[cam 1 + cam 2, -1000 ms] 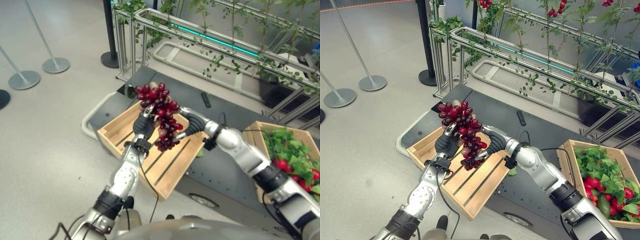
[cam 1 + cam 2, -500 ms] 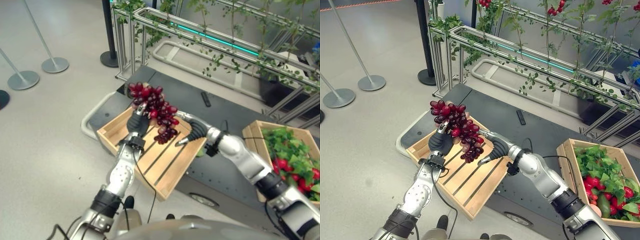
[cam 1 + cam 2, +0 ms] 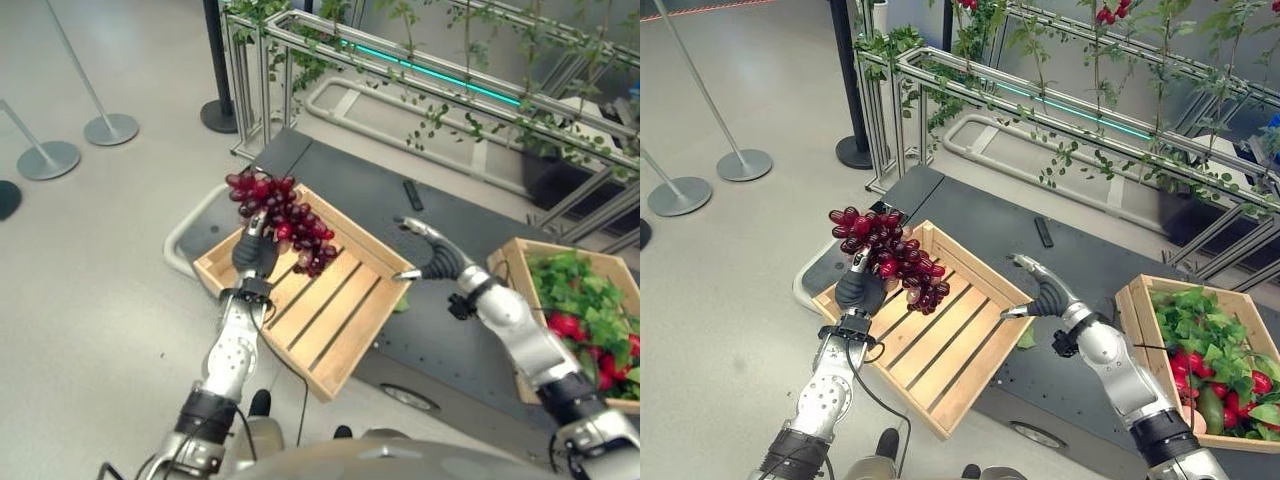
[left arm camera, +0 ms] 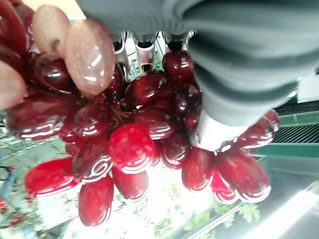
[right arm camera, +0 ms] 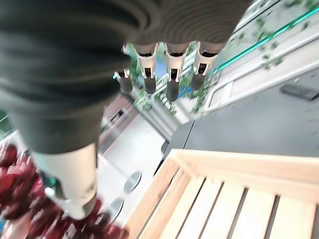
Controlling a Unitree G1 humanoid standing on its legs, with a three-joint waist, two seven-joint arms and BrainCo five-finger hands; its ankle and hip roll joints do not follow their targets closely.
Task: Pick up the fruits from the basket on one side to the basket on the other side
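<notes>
The left robot hand point(image 3: 860, 290) grips a bunch of red grapes point(image 3: 885, 255) above the wooden crate point(image 3: 940, 385) at the tabletop's point(image 3: 1080, 375) left edge. The right robot hand point(image 3: 1040, 293), fingers spread, hovers past the crate's right rim, well apart from the fruit-filled crate point(image 3: 1140, 300).

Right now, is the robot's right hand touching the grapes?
No, the right hand is open and apart from the grapes, which the left hand holds.

Both head views look steeply down from above onto the dark bench point(image 3: 360, 195), sharing the slatted crate point(image 3: 940, 345) and both arms. Each wrist camera sits very close behind its hand: the left faces the grapes point(image 4: 129, 144), the right the crate's rim point(image 5: 234, 167)
</notes>
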